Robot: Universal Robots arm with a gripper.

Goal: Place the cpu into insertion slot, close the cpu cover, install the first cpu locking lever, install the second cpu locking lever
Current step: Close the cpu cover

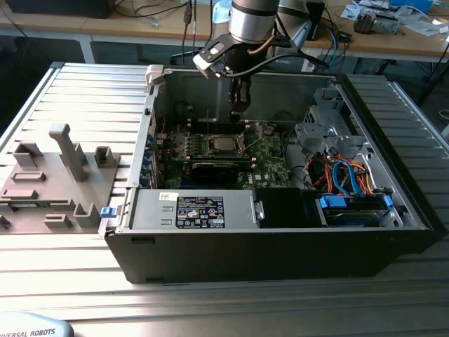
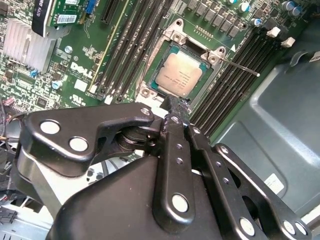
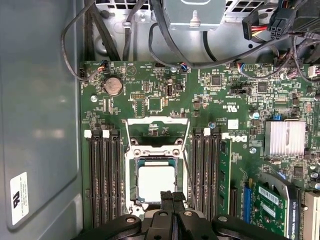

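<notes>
Lying open on the ribbed metal tabletop (image 1: pixel 224 309), a black computer case (image 1: pixel 280 253) showed its inside to the exterior view. A grey block of holders (image 1: pixel 63 158) stood beside it on that view's left. Nearest inside the case sat the power supply (image 1: pixel 200 210), and behind it lay the green motherboard (image 1: pixel 270 165).

The cpu (image 1: pixel 223 145) sat flat in the insertion slot (image 3: pixel 131 175) on that board, with its metal top facing up. It was square, and in both wrist views its sides ran parallel to the slot's silver rim. They also ran parallel to the long memory slots (image 3: pixel 102 175) on either side.

The cpu cover (image 3: pixel 157 120) appeared swung up off the slot along one edge, and bare board showed through its window. A thin locking lever (image 2: pixel 240 66) stuck out from a corner of the slot, its long axis slanting across the memory slots.

The end effector (image 3: pixel 172 195) hung over the cpu's edge farthest from the raised cover, pointing down into the case. Its fingers were pressed together with nothing seen between them. The arm (image 1: pixel 252 17) rose from it, and beyond stood a wooden tabletop (image 1: pixel 414 43) strewn with cables.
</notes>
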